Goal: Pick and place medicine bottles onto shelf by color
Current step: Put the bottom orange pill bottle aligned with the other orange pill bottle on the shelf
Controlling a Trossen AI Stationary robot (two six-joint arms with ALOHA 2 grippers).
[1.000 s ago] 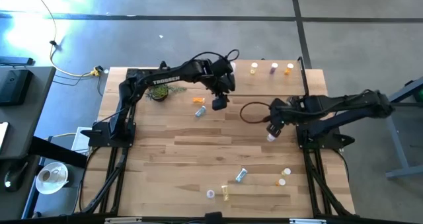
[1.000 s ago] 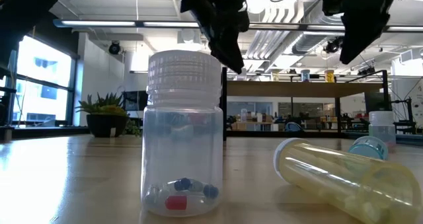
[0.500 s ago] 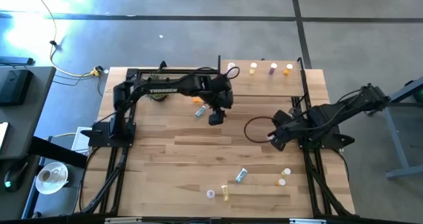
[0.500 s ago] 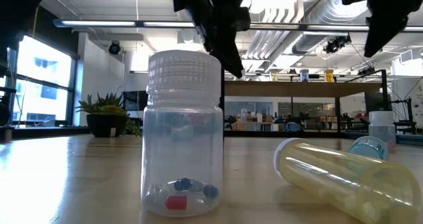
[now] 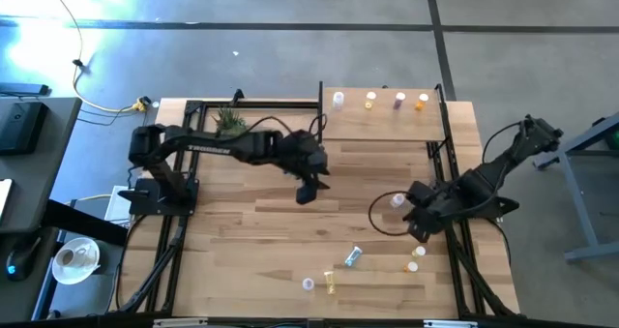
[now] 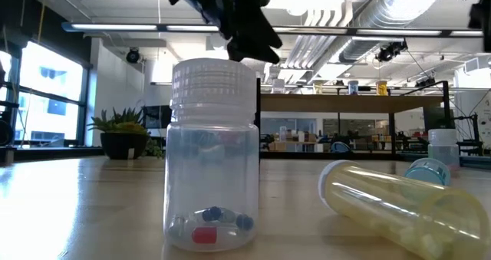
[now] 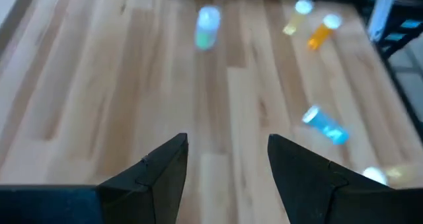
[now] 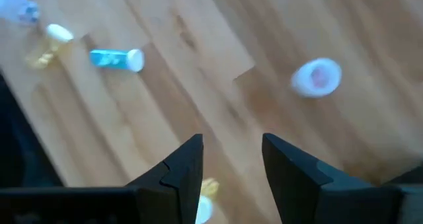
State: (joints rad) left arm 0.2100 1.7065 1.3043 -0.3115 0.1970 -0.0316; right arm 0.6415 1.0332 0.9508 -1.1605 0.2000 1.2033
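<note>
My left jaws (image 5: 306, 193) hang over mid-counter, fingers (image 7: 165, 168) apart with bare wood between them, nothing held. My right jaws (image 5: 416, 226) hover by the counter's right side, near my base; fingers (image 8: 188, 164) parted, empty too.

Shelf (image 5: 382, 115) at the far edge. Four bottles upright in a row on it: white (image 5: 338, 100), yellow (image 5: 370, 100), purple (image 5: 400, 100), orange (image 5: 423, 101).

On the counter (image 5: 242, 231): white-capped bottle (image 5: 396, 201) standing just beside my right jaws. Blue bottle (image 5: 353, 256) on its side nearer the front. Two orange-yellow ones (image 5: 416, 258) close together to its right. At the front edge, a clear bottle (image 6: 211, 156) upright, a few capsules in its bottom, with a yellow one (image 6: 399, 206) lying just beside it.

Plant (image 5: 228, 122) at the far left of the counter, beside the shelf.
</note>
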